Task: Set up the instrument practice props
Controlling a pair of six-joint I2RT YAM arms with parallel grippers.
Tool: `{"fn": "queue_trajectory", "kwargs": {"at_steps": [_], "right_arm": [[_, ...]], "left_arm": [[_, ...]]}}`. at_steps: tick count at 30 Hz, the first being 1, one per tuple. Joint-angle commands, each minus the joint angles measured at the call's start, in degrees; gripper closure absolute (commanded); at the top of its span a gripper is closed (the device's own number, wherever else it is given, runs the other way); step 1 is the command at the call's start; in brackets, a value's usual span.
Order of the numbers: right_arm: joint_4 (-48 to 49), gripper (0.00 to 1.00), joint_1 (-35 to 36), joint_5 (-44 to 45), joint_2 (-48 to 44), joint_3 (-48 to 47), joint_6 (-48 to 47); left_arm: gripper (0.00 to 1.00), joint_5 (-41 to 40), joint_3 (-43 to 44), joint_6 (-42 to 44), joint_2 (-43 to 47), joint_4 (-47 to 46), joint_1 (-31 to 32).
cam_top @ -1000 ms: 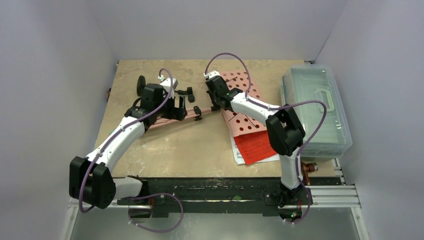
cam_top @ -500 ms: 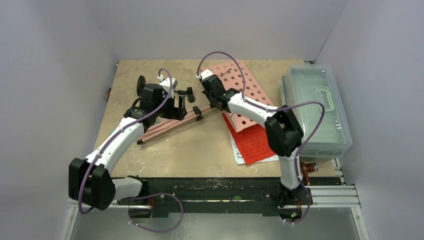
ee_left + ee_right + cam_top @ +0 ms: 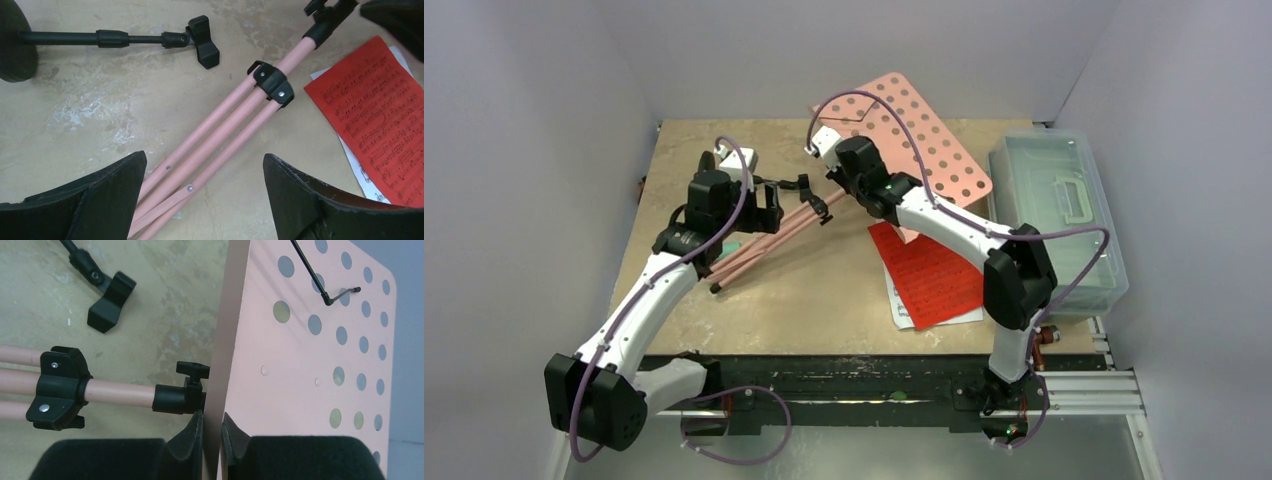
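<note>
While right gripper pinches pink music stand, left gripper hangs open

Tan table, clear lidded box along its right edge. Stand's perforated panel tilted up at the back, lower edge clamped between the right fingers. Folded pink legs slant down from the panel toward the left arm. Red and white sheet-music pages flat, just beside the box. Small black stand on its side near the legs, apart. Left jaws spread wide over legs, touching nothing.

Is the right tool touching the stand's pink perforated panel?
Touching. The right wrist view shows the right tool pinching the pink perforated panel at its edge, both fingers flush against it.
</note>
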State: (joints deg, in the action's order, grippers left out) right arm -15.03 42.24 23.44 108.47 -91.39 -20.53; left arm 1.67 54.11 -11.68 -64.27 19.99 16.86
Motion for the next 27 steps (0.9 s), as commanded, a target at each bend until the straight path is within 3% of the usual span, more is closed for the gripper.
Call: {"fn": "queue_trajectory", "kwargs": {"at_steps": [1,7,14,19,27], "right_arm": [[20.5,1.0,0.8,2.9,-12.1,-2.2,-15.5],[25.6,1.0,0.9,-4.1,-16.0,-2.6,-24.8],[34.1,1.0,1.0,-9.1,-19.8,-0.5,-33.8],[42.4,1.0,1.1,-16.8,-23.5,5.6,-41.0],[49.0,1.0,1.1,-22.9,-25.9,8.1,-44.1]], "left_arm": [[0.14,0.9,-1.3,-1.5,1.3,-4.0,-1.8],[0.14,10.8,-2.4,-3.4,1.4,-7.8,-4.3],[0.15,22.9,6.6,-21.3,2.7,-10.0,-4.6],[0.13,14.4,21.4,-24.5,2.2,-1.3,-4.7],[0.03,-4.9,40.2,-15.0,-1.8,2.5,-4.7]]}}
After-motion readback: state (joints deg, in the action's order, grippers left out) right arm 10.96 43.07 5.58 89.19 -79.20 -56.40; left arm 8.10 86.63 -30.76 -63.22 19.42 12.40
